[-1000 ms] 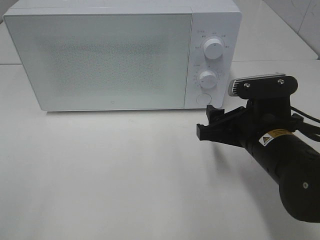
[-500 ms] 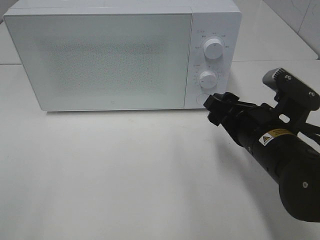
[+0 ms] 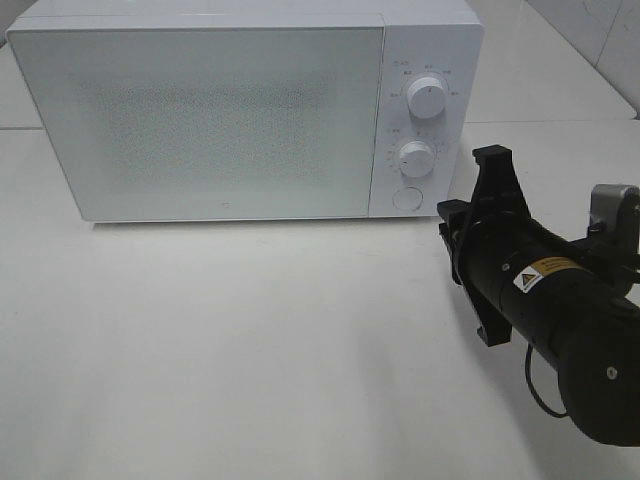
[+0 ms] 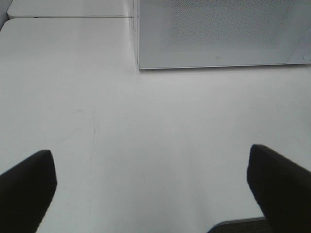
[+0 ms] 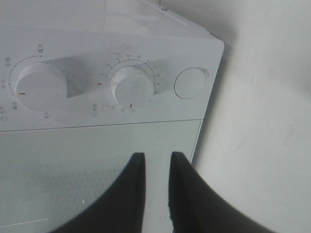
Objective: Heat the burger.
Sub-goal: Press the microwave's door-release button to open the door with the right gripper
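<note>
The burger is out of view in every frame. A white microwave point(image 3: 200, 110) stands at the back of the table with its door shut; the left wrist view shows its lower front corner point(image 4: 214, 43). My right gripper point(image 3: 450, 222) hovers just in front of the control panel, rolled onto its side. In the right wrist view the right gripper point(image 5: 158, 158) has its fingers almost together, a slim gap between them and nothing in it. It points at the door's edge below the timer knob point(image 5: 131, 87). My left gripper point(image 4: 150, 153) is open over bare table, holding nothing.
The panel carries an upper knob point(image 3: 430, 97), a lower knob point(image 3: 415, 158) and a round button point(image 3: 405, 197). White tabletop point(image 3: 250, 330) stretches in front of the microwave. A tiled wall point(image 3: 600, 40) rises at the back right.
The right gripper has rolled about a quarter turn onto its side, and its fingers have drawn nearly together. It stays by the control panel. The left gripper has not moved.
</note>
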{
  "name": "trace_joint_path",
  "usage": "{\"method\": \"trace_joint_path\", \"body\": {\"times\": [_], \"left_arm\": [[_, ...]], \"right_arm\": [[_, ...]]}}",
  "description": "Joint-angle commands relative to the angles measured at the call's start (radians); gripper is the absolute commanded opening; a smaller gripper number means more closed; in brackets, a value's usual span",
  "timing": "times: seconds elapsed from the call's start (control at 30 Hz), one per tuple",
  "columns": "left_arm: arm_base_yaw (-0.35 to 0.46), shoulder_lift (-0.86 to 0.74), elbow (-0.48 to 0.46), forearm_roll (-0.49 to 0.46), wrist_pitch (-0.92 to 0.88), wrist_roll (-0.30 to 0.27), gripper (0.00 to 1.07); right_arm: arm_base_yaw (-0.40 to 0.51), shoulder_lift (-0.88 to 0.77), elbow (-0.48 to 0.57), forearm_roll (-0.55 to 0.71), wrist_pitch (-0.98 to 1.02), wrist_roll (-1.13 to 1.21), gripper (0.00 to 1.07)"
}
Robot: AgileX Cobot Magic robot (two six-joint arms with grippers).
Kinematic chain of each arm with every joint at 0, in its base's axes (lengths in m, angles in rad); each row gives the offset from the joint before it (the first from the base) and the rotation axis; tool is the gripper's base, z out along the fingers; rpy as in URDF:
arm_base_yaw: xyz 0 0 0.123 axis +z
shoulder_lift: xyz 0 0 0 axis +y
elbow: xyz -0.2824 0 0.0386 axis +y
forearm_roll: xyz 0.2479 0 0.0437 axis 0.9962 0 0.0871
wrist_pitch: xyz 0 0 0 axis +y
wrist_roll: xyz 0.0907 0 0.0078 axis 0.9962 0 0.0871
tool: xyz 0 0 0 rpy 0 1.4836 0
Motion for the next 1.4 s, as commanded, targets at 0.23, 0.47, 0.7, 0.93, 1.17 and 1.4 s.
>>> {"method": "trace_joint_path", "body": {"times": [0.23, 0.47, 0.7, 0.93, 1.17, 1.4], "left_arm": [[0.003, -0.012, 0.004, -0.007, -0.012, -0.005, 1.0], [0.003, -0.012, 0.004, -0.007, -0.012, -0.005, 1.0], [0.003, -0.012, 0.004, -0.007, -0.012, -0.005, 1.0], [0.003, -0.012, 0.004, -0.007, -0.012, -0.005, 1.0], [0.003, -0.012, 0.004, -0.007, -0.012, -0.005, 1.0], [0.003, -0.011, 0.004, -0.007, -0.012, -0.005, 1.0]], "right_arm": [[0.001, 0.002, -0.007, -0.04, 0.0, 0.06, 0.0], [-0.002, 0.007, -0.007, -0.005, 0.0, 0.06, 0.0], [-0.002, 0.079, -0.031, 0.044, -0.002, 0.064, 0.0], [-0.016, 0.169, -0.104, 0.034, 0.004, 0.106, 0.0], [-0.074, 0.225, -0.188, -0.017, 0.029, 0.106, 0.0], [-0.128, 0.266, -0.266, -0.052, 0.081, 0.106, 0.0]]}}
